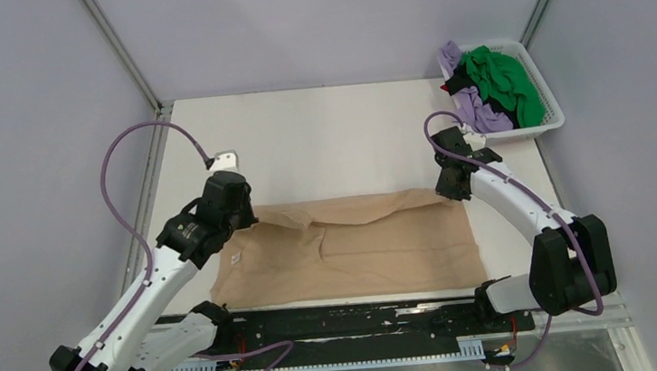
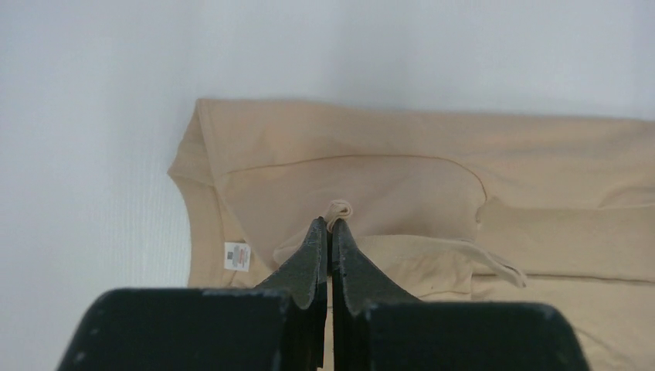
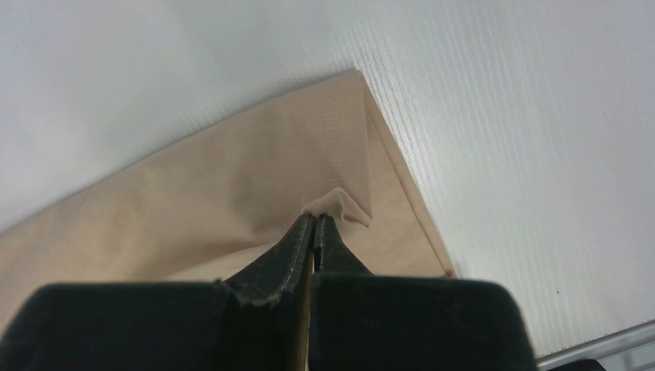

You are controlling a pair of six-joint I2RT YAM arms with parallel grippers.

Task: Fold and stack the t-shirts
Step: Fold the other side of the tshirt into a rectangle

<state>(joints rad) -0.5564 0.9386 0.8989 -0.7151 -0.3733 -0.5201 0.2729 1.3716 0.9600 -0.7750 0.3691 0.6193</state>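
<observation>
Tan t-shirt [image 1: 358,246] lies flat on the near half of the white worktop [image 1: 329,131]; soft cloth, creased mid-body. Left gripper [image 2: 327,226] pinches a small cloth fold by the neckline. Right gripper [image 3: 313,220] pinches the far hem corner. Bare worktop beyond. Far right corner: lattice basket [image 1: 553,118] with green shirt [image 1: 501,78] and lilac shirt [image 1: 482,114] heaped, lower layers hidden.

Top camera overlooks the tabletop [image 1: 330,140] from above and behind me; my wrist cameras face the tan t-shirt [image 1: 376,244] closely, shared by all views.

I'm in a lab cell: white table [image 1: 348,138] boxed by grey panels [image 1: 327,22] w/ metal posts [image 1: 118,47] (mount rail [image 1: 346,315] at near edge).
</observation>
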